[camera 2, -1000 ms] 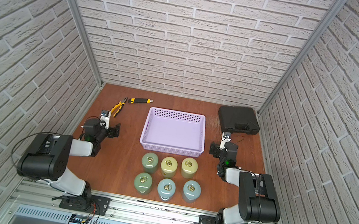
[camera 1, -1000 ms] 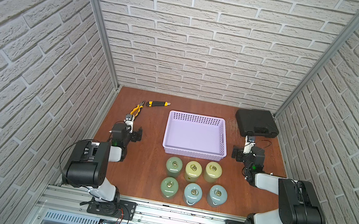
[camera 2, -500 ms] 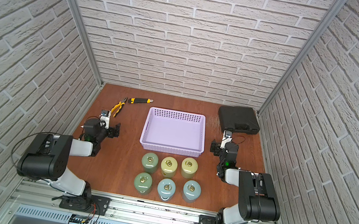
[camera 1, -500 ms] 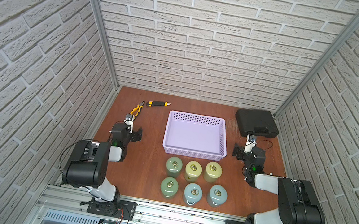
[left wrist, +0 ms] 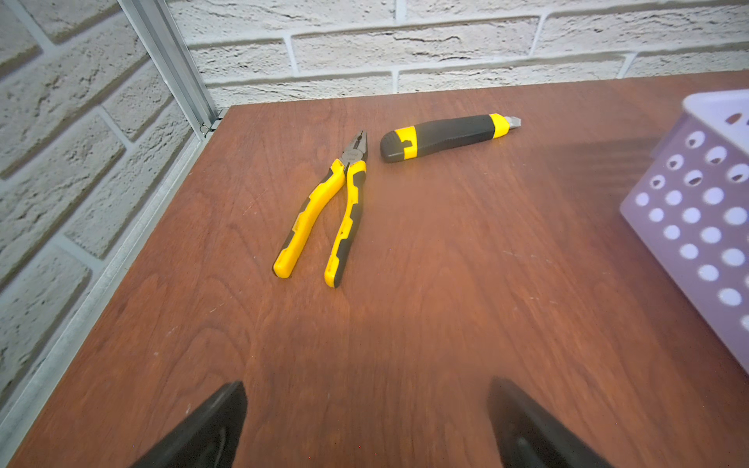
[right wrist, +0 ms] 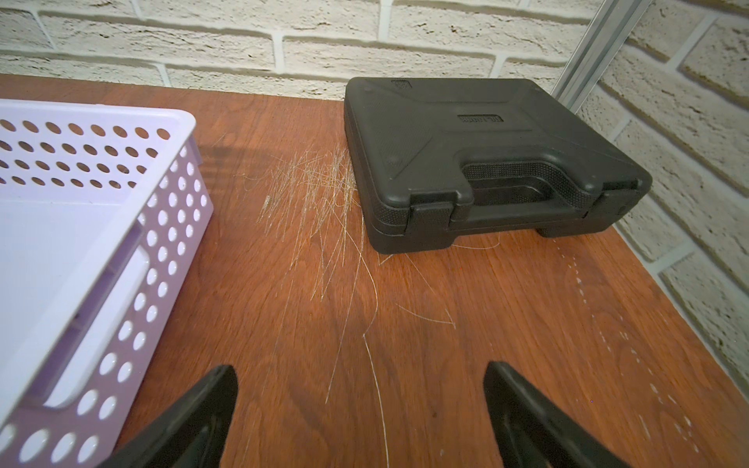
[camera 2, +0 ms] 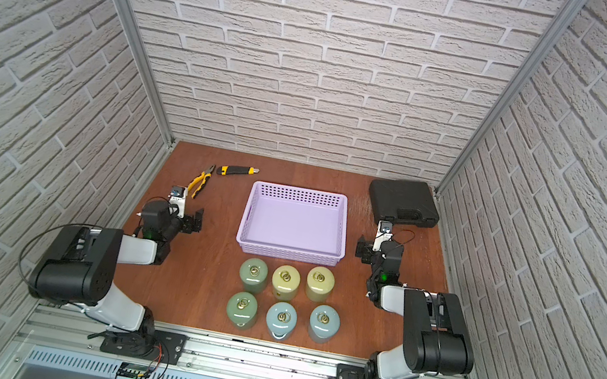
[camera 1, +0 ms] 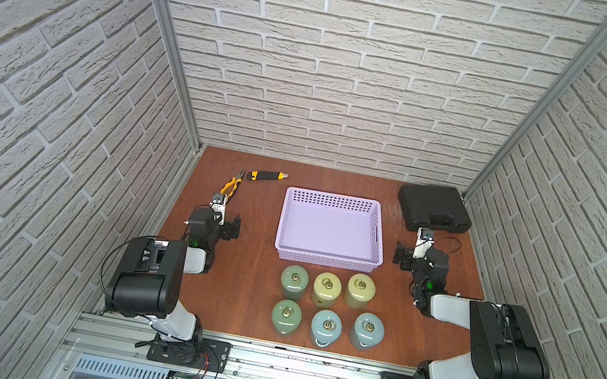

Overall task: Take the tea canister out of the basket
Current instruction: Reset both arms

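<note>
Tea canisters (camera 1: 326,289), six in two rows, stand on the table (camera 1: 247,282) just in front of the empty basket (camera 1: 327,261), so I judge removal complete; my left gripper (left wrist: 364,385) and right gripper (right wrist: 360,368) sit either side of it, jaws apart, needing no further pick.

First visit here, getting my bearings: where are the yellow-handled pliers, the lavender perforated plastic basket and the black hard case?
Yellow-handled pliers (left wrist: 314,206): left wrist view, a yellow handle.
Lavender perforated plastic basket (camera 1: 327,261): in a top view, near wall.
Black hard case (right wrist: 466,133): right wrist view, its lid.
</note>
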You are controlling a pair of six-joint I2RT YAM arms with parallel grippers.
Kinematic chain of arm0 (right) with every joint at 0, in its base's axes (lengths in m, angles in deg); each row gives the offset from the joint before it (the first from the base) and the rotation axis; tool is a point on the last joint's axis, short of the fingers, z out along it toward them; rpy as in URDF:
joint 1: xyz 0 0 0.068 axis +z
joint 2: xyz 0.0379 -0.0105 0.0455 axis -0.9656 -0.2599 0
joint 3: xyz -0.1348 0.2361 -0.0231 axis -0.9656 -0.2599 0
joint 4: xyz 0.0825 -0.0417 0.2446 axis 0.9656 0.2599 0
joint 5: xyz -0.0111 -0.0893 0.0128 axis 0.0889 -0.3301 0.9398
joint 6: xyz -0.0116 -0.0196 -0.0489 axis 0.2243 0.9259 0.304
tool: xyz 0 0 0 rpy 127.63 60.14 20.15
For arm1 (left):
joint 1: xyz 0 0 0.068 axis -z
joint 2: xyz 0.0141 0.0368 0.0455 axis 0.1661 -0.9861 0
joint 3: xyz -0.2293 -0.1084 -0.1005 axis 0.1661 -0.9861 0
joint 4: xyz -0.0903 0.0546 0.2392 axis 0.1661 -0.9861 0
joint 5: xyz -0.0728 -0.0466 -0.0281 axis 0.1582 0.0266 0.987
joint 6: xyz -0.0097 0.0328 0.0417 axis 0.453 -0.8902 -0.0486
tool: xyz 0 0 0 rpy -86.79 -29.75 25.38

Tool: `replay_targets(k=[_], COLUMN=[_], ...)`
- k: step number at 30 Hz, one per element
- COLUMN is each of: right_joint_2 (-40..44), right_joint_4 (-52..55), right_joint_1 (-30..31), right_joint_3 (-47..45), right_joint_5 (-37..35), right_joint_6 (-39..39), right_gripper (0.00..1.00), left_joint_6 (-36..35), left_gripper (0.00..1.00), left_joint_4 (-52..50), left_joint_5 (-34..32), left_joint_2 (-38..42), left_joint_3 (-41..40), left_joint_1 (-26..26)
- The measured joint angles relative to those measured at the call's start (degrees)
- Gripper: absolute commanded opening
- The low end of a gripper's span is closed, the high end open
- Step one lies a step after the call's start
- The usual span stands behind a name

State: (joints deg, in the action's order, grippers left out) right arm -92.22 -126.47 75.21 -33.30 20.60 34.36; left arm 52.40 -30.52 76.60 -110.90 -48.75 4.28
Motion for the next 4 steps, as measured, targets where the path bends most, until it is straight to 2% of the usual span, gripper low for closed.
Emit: replay_targets(k=[4], right_joint_2=[0.0], right_joint_4=[0.0], right_joint_1=[0.0], right_joint_3=[0.0], right_joint_5=[0.02], right_joint_6=[0.0], right_gripper=[0.99], left_joint_6=[0.0], left_gripper=[0.98], left_joint_4=[0.0], left_joint_5=[0.22], left_joint_2=[0.0], left_joint_3=[0.0], left_joint_1=[-0.31])
